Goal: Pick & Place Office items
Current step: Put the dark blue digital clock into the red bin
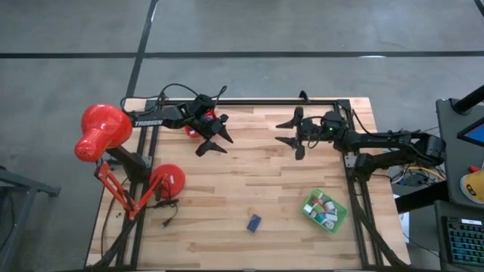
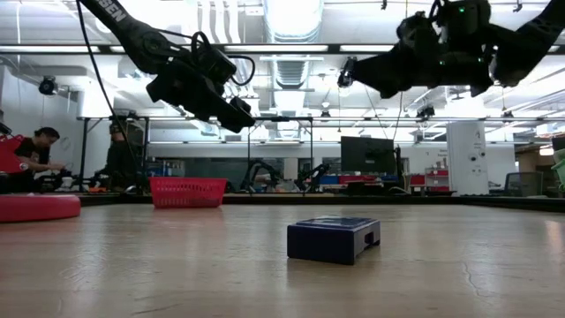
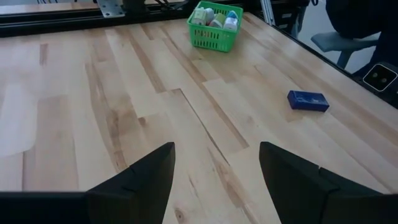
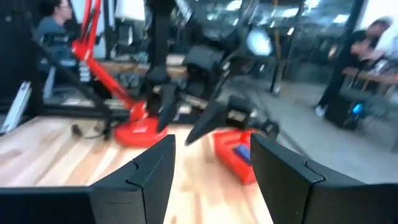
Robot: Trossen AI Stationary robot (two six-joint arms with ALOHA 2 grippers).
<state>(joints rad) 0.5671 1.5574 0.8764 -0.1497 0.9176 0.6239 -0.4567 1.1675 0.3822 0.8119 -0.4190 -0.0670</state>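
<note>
Both grippers, left (image 1: 218, 139) and right (image 1: 290, 132), hover parted and empty (apparently) above the table (image 1: 249, 181); navy block (image 1: 254, 222) lies apart.

Navy block (image 3: 308, 100) on table (image 3: 124, 93) (green tray (image 3: 214, 34) beyond).

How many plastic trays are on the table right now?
2. The green tray sits near the front right corner, holding small items. The red tray is at the back left, under the left claw; the high view mostly hides it.
</note>
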